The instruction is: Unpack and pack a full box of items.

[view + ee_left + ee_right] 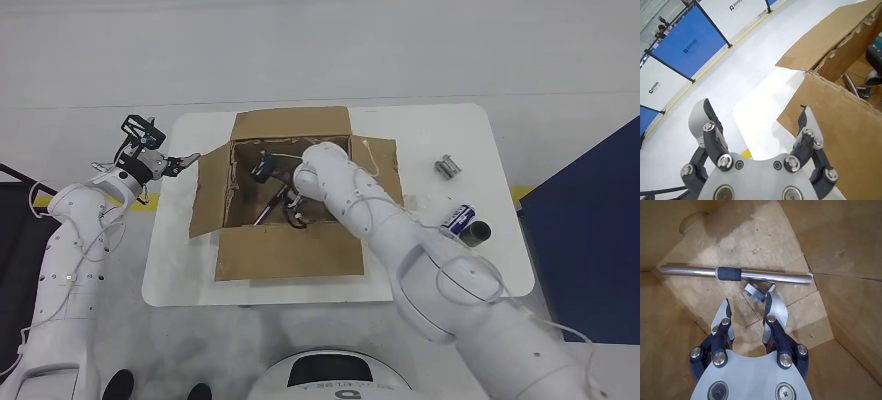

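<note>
Cardboard box [285, 255] sits open on the white table [440, 130], left of centre. Right gripper [748, 297] hangs inside it, jaws open, close to a small metal bracket [755, 293] lying just beside a steel rod [761, 275] on the box floor. Left gripper [754, 103], jaws open and empty, hovers just left of the box.

White arms [65, 250] carry the silver left tool [754, 103] with black ribbed pads [713, 113].
</note>
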Motion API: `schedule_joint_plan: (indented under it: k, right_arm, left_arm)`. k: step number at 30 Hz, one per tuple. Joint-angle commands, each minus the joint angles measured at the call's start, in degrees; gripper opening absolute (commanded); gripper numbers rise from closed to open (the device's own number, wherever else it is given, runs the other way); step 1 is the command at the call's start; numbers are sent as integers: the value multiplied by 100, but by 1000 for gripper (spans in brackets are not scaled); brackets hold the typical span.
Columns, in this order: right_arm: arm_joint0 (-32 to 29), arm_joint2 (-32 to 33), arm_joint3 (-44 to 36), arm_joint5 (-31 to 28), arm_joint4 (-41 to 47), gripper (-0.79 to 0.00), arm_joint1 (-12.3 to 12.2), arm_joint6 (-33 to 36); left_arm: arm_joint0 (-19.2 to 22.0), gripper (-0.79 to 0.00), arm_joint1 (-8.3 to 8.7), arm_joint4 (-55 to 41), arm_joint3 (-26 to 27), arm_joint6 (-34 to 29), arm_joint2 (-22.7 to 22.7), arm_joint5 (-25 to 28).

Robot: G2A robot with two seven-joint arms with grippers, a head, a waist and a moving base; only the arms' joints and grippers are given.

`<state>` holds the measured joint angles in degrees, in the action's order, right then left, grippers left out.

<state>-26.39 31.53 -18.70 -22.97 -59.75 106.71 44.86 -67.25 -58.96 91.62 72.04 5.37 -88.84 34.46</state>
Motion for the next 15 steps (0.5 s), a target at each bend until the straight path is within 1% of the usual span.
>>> schedule_joint_plan:
  k: [1,5,8,12,15]
  right_arm:
    - [5,-43,76,-41,-35,-422,59,-75]
    - [43,-137,248,-213,-134,-425,179,-162]
    - [72,-191,359,-391,-193,-446,245,-97]
    - [154,-193,458,-488,-197,-446,290,-114]
    - [245,-175,467,-468,-224,-440,295,-320]
  left_arm:
    - [0,0,0,0,0,1,0,1]
    - [0,0,0,0,0,1,0,1]
    - [0,0,0,0,0,1,0,1]
    - [0,0,0,0,0,1,0,1]
    - [0,0,0,0,0,1,0,1]
